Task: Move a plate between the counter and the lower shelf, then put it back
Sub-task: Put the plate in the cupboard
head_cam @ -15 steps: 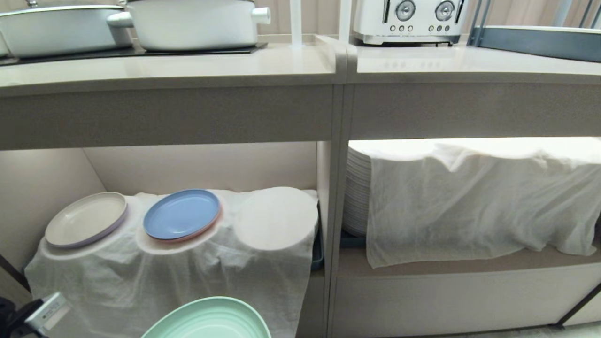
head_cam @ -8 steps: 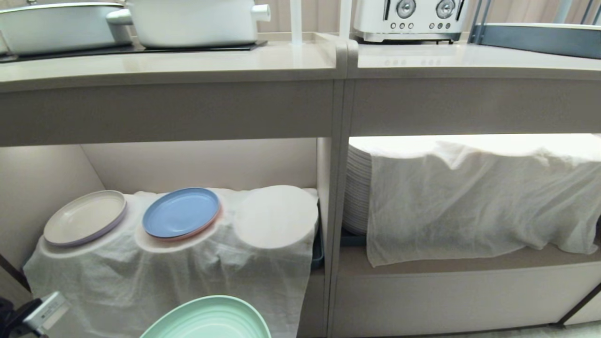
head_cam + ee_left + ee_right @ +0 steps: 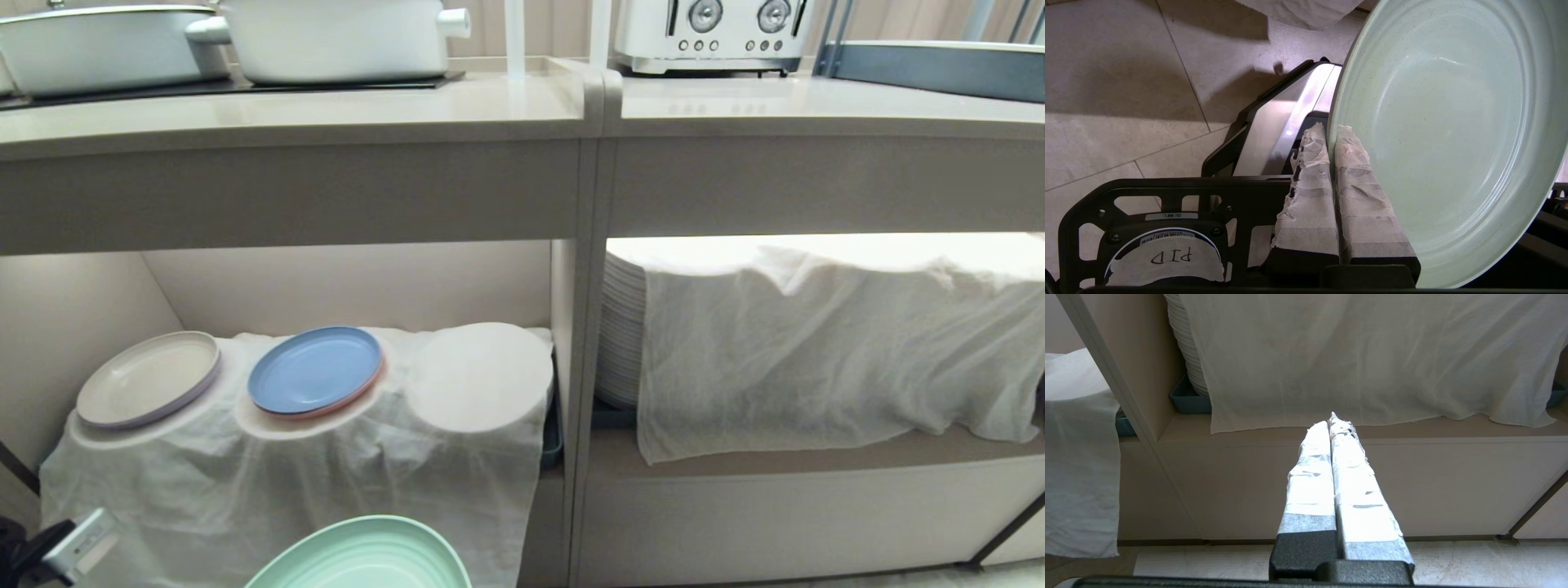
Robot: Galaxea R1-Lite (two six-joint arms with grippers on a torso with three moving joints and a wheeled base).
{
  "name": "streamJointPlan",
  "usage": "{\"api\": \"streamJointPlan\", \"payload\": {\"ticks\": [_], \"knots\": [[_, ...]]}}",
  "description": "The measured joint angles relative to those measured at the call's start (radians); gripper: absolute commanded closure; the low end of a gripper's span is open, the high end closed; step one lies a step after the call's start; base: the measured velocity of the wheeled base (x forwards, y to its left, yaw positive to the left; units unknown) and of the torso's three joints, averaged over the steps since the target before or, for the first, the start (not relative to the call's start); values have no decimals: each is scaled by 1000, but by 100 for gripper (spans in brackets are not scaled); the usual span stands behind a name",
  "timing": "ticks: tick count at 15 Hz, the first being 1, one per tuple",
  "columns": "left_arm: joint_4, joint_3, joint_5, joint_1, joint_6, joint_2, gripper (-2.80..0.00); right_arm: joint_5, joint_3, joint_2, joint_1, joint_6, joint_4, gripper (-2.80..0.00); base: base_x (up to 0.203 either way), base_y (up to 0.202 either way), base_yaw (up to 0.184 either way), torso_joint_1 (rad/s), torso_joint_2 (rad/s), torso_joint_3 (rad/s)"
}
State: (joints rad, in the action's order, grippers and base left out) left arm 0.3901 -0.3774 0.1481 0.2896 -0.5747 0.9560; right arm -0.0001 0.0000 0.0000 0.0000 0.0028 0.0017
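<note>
Plate (image 3: 1453, 134) was pinched by its rim in the left gripper (image 3: 1332, 132), taped fingers (image 3: 1310, 196) clamped tight on the edge, held low and near, in front of the lower shelf (image 3: 359, 286) and well below the counter (image 3: 326, 114). On that shelf's white cloth (image 3: 326, 482) sat a beige plate (image 3: 147, 380) at left and a blue plate (image 3: 314, 371) beside it. Right gripper (image 3: 1333, 422) hung idle, fingers pressed together on nothing, facing the right compartment's draped cloth (image 3: 1372, 355).

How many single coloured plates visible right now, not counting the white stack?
5: round mint-green plate in the left gripper; blue plate on a pink one and beige-grey plate on a lavender one, on the cloth-draped lower shelf. More may hide under cloth.
</note>
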Motion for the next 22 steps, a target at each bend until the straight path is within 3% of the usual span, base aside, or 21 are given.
{"api": "streamJointPlan", "payload": {"ticks": [6,13,19,22], "knots": [[-35,-6,6,-1,-1,17,0,0,0,0,0,0,0,0,0,0,0,0,0,0],[-278,-9,4,-1,-15,205,0,0,0,0,0,0,0,0,0,0,0,0,0,0],[-520,-33,-14,-1,-150,436,0,0,0,0,0,-1,0,0,0,0,0,0,0,0],[-568,-95,-39,-1,-219,549,0,0,0,0,0,-1,0,0,0,0,0,0,0,0]]}}
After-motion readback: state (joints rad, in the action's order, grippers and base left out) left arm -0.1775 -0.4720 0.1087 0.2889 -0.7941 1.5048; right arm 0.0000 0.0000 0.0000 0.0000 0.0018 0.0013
